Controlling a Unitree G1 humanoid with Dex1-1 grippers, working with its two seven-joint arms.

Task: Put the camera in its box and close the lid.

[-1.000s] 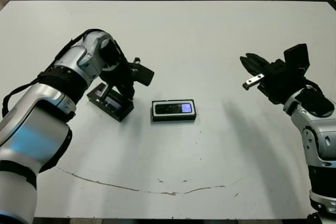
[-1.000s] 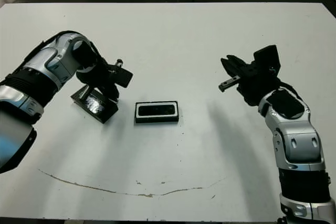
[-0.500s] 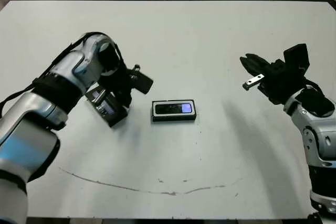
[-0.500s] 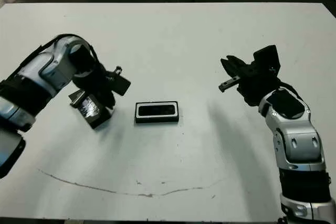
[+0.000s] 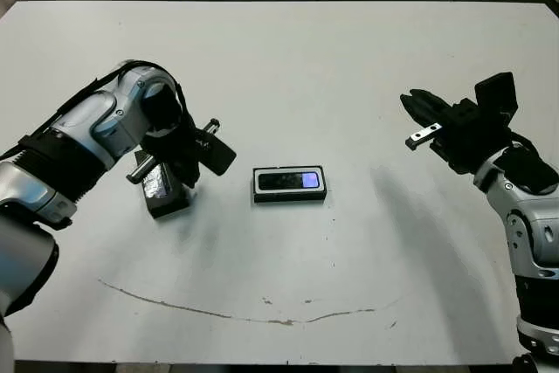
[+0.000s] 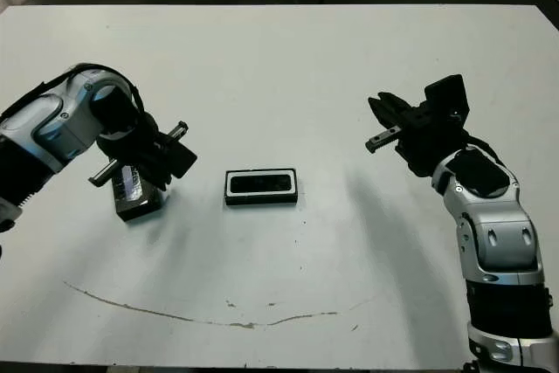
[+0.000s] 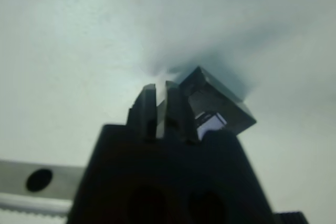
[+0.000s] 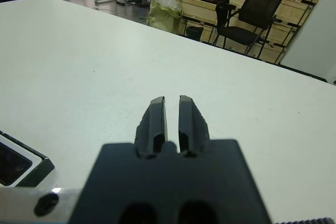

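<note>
The box (image 5: 289,198) sits at the table's centre, black-walled with a white lining. The camera (image 5: 284,181) lies inside it, its bluish patch facing up. The lid (image 5: 160,189) lies to the left of the box, with its glossy strip up and one short end towards me. My left gripper (image 7: 160,86) is down at the lid with its fingers shut. The lid (image 7: 220,103) shows just past and beside the tips, not between them. My right gripper (image 8: 171,100) hovers far right of the box, shut and holding nothing.
The white table (image 5: 349,58) stretches wide around the box. A thin brown scratch (image 5: 262,312) runs along its near part. A corner of the box (image 8: 39,167) shows in the right wrist view, with a chair (image 8: 244,22) and stacked crates beyond the table.
My left gripper has swung left and nearer to me. The lid slid and turned with it, away from the box. The right arm has stayed put.
</note>
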